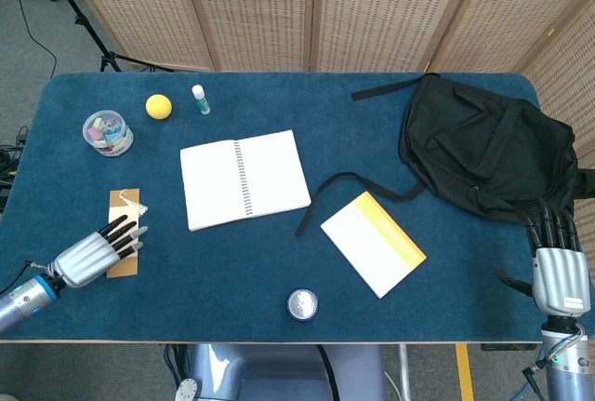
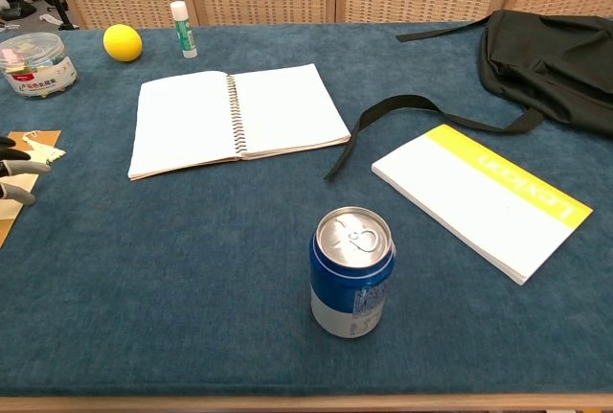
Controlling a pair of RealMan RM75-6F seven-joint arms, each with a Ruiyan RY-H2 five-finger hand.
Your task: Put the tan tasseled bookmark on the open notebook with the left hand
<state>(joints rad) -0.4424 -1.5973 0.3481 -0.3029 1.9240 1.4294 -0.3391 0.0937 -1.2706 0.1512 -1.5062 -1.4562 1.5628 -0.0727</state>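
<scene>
Bookmark: the tan tasseled bookmark point(image 1: 124, 224) lay flat near the left edge of the surface point(image 1: 279, 261), its pale tassel at the far end, well apart from the open notebook point(image 1: 244, 179).
Left hand: I had my left hand point(image 1: 93, 250) low over the bookmark's near half, fingers point(image 1: 121, 231) spread and laid across the card; I judged this a lead-in to a pinch, since a flat card gives nothing to grab from above. I could not tell whether they pressed on it.
Right hand: my right hand point(image 1: 561, 271) was parked at the right edge by the black backpack point(image 1: 488, 145), fingers straight and close together, holding nothing, out of the way.
Route: the notebook lay open and flat, both pages bare, so either would take the card.
</scene>
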